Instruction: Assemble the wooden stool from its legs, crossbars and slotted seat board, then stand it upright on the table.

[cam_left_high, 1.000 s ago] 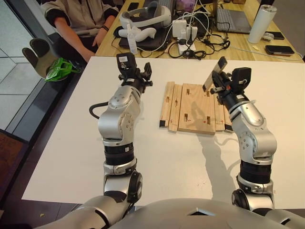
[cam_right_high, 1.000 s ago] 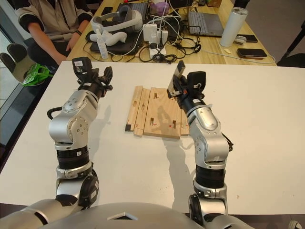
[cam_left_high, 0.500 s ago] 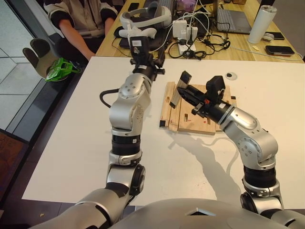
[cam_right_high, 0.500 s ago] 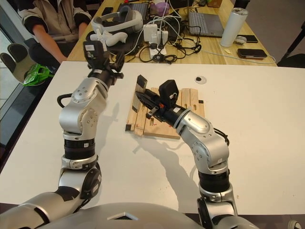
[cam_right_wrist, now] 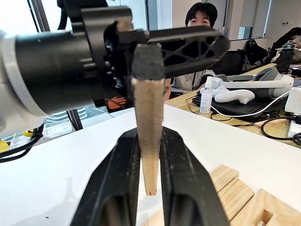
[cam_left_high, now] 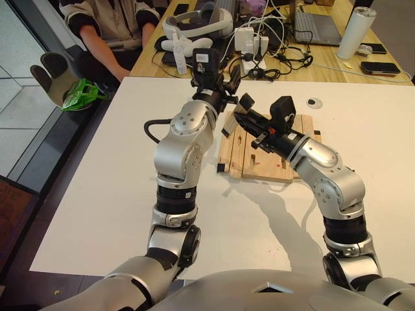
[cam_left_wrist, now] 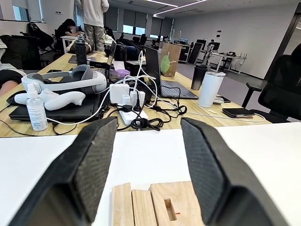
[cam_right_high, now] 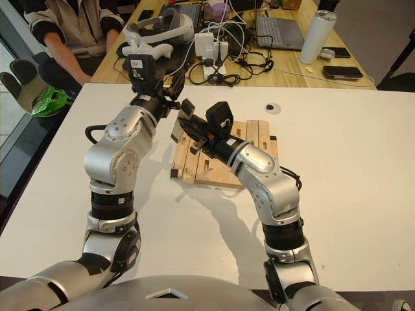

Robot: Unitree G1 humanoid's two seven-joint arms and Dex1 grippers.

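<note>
Your right hand [cam_right_wrist: 148,141] clamps a wooden leg [cam_right_wrist: 148,106] raised over the seat board [cam_left_high: 266,162]. Your left hand [cam_left_wrist: 149,141] hangs open just beside it, seemingly for a handover.

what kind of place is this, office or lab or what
Probably an open-plan office or robotics lab: desks with office chairs run back under strip lights, and the wooden desk behind the white table holds a laptop, a VR headset and tangled chargers.

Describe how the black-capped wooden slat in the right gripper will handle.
The pale wooden slat with a black end cap looks rigid, jutting straight from the right gripper. Thin, so probably light. Held near its middle, it may pivot in the jaws.
</note>
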